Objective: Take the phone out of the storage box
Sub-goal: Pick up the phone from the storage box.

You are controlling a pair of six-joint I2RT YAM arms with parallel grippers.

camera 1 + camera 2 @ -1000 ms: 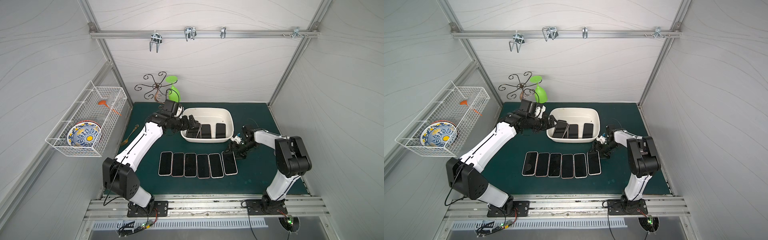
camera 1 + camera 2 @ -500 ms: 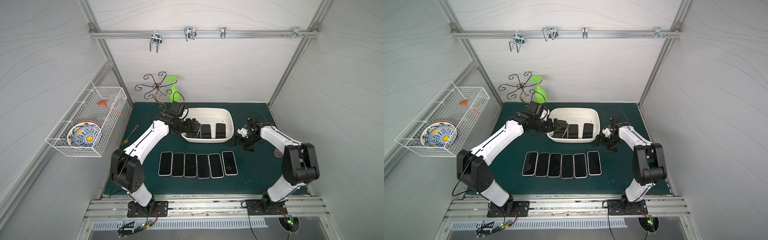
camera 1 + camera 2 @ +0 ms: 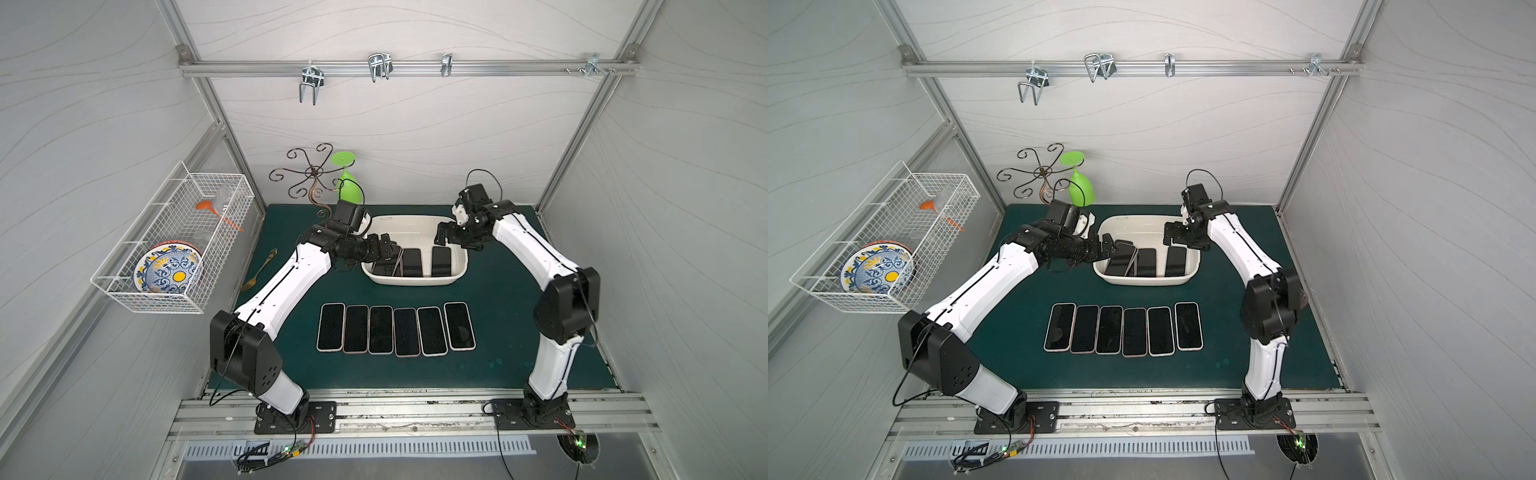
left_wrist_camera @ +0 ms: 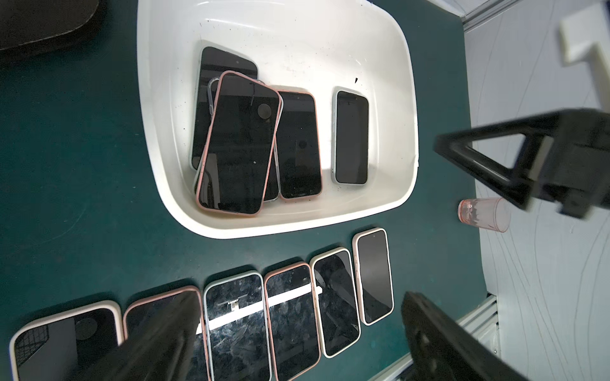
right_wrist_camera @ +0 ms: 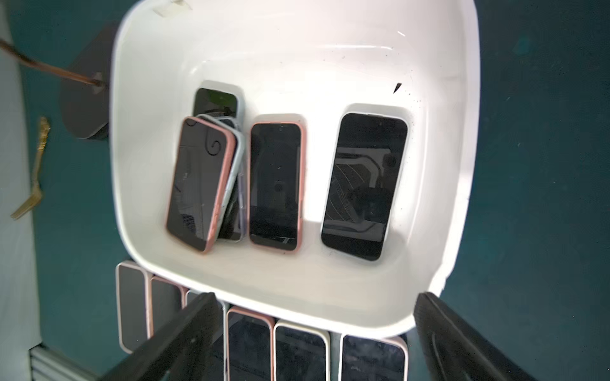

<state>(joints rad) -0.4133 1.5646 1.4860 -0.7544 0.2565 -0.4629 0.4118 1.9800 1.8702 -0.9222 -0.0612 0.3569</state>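
LEFT: I hold my left pincer point(image 3: 390, 248) wide apart, empty, over the left end of the shallow cream-white plastic storage box point(image 3: 415, 281) | RIGHT: my right pincer point(image 3: 443, 235) gapes empty near its white-cased black-screened phone point(image 3: 441, 262)

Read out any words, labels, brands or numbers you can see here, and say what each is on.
No text is readable. The phones in the storage box and the row of phones on the mat show dark blank screens; the plate in the wire basket bears only a pattern.
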